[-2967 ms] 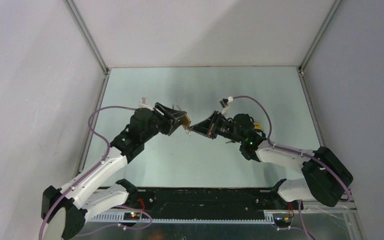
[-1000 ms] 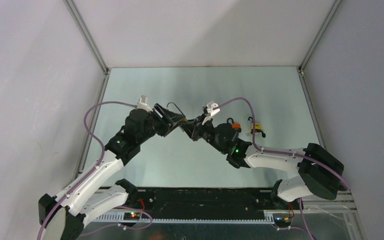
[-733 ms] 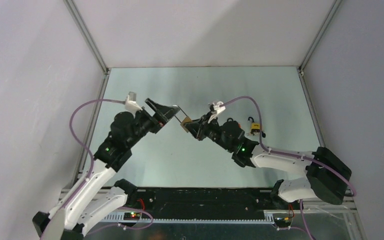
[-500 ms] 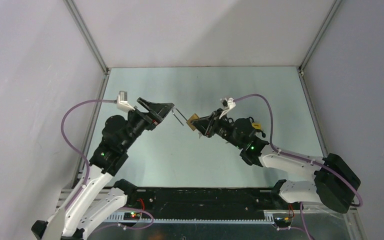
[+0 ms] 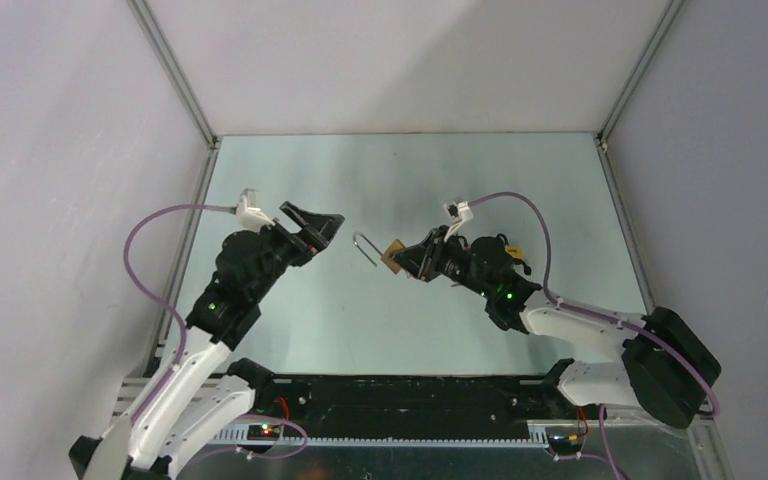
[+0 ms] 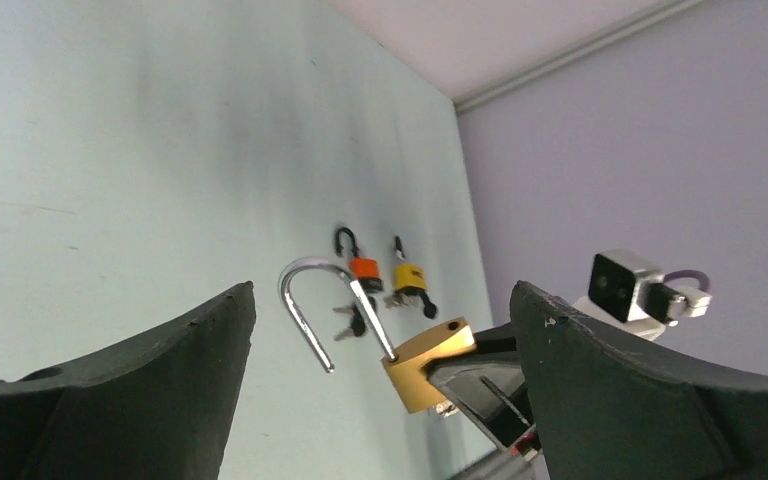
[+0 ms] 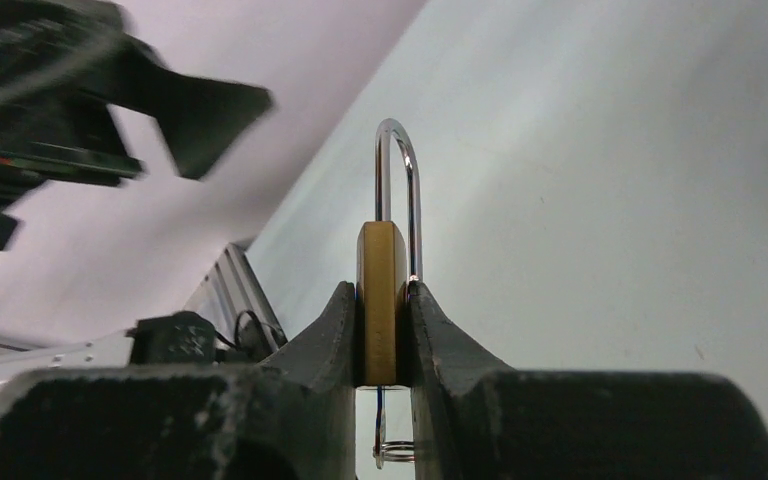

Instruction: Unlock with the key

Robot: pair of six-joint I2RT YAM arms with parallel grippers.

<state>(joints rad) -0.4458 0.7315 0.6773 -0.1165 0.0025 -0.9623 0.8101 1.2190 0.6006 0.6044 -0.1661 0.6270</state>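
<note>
Two claws differ: the right gripper (image 7: 381, 297) pinches the padlock (image 7: 381, 258) aloft over mid-table, its shackle (image 6: 303, 300) apparently sprung, while the left gripper (image 6: 380, 300) gapes wide and empty nearby, so the right should lower it gently, the left well clear.

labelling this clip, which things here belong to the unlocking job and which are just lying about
Job: brass padlock, shackle open, clamped in the right gripper; left gripper, open and clear of it.
Lying about: orange padlock and yellow padlock on the table, with small keys by them.
</note>
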